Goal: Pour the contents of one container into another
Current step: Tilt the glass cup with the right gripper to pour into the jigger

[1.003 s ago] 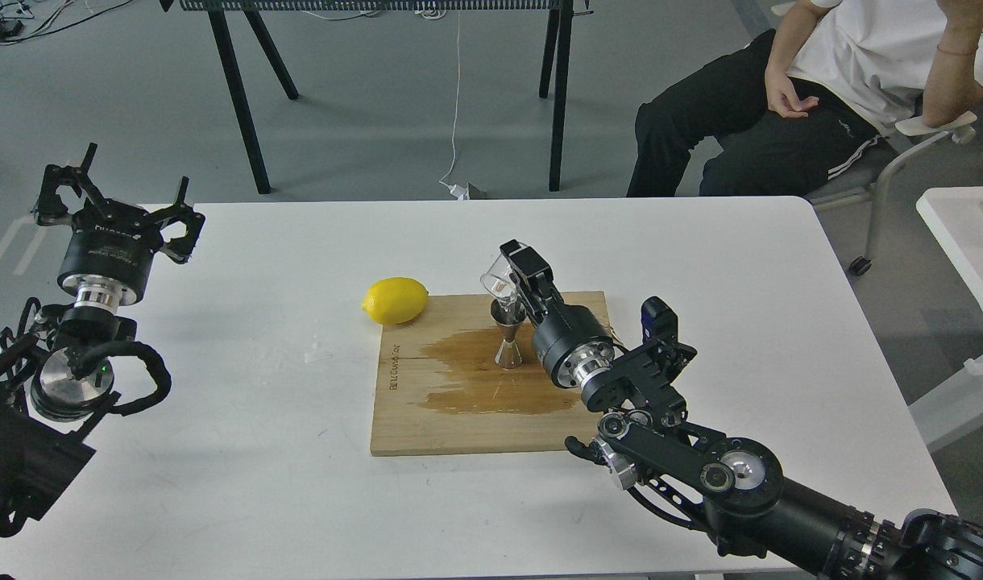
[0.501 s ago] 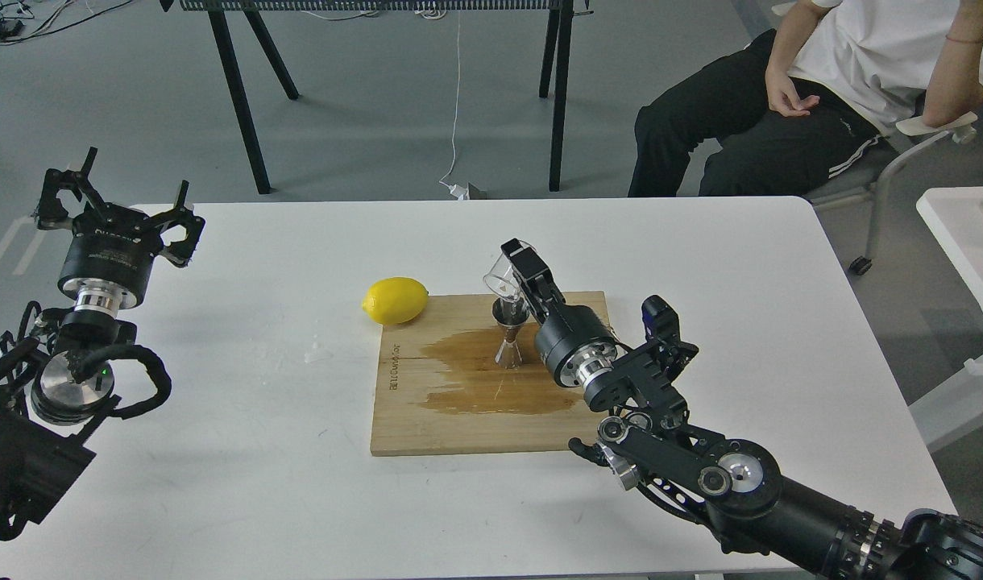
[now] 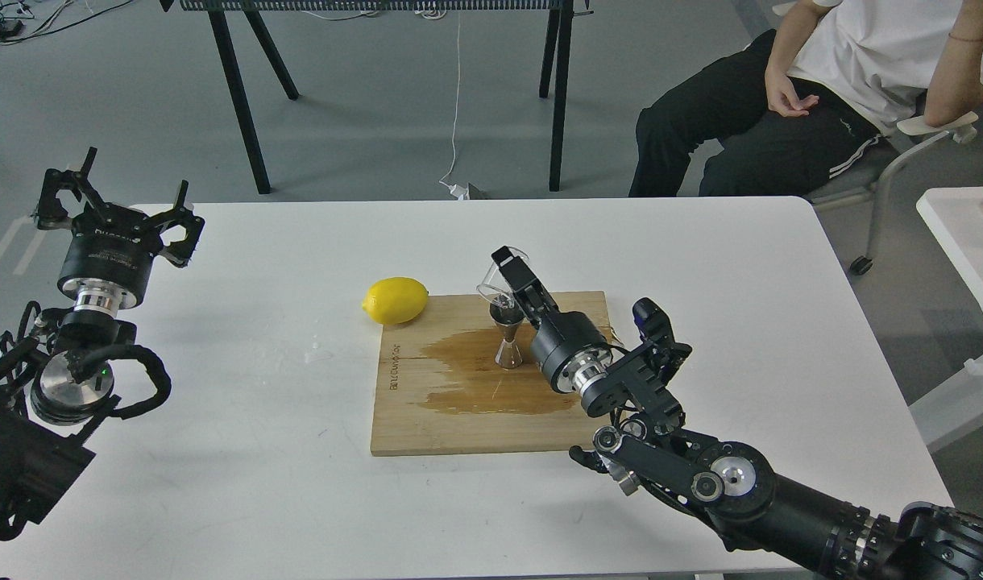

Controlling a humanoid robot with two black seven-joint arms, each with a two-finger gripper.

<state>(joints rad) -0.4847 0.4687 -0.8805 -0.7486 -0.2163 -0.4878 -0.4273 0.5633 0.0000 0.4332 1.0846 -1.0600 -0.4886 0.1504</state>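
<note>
Small clear glass cup (image 3: 495,283): held tilted, mouth down and to the left, directly above the shiny steel hourglass jigger (image 3: 507,344); seemingly so that any liquid falls into the jigger's upper cone.
Right gripper (image 3: 509,278): fingers closed on the glass cup from the right side, arm reaching in low over the board.
Jigger: upright near the middle of the pale wooden cutting board (image 3: 427,423), inside a dark wet patch (image 3: 467,379); patch suggests some spill onto the wood.
Yellow lemon (image 3: 395,300): at the board's far left corner, clear of the pour.
Left gripper (image 3: 113,201): fingers spread wide, holding nothing, raised well apart at the white desk's (image 3: 258,451) left edge; likely parked to stay out of the way.
Change from half a second ago: cup and right gripper shifted slightly left and lower, closer to the jigger's rim; tilt a little steeper; wrist drawn slightly left too.
Unchanged: jigger, lemon, board, left gripper.
Stage: pouring under way, by the look of it; cup contents too small to tell.
</note>
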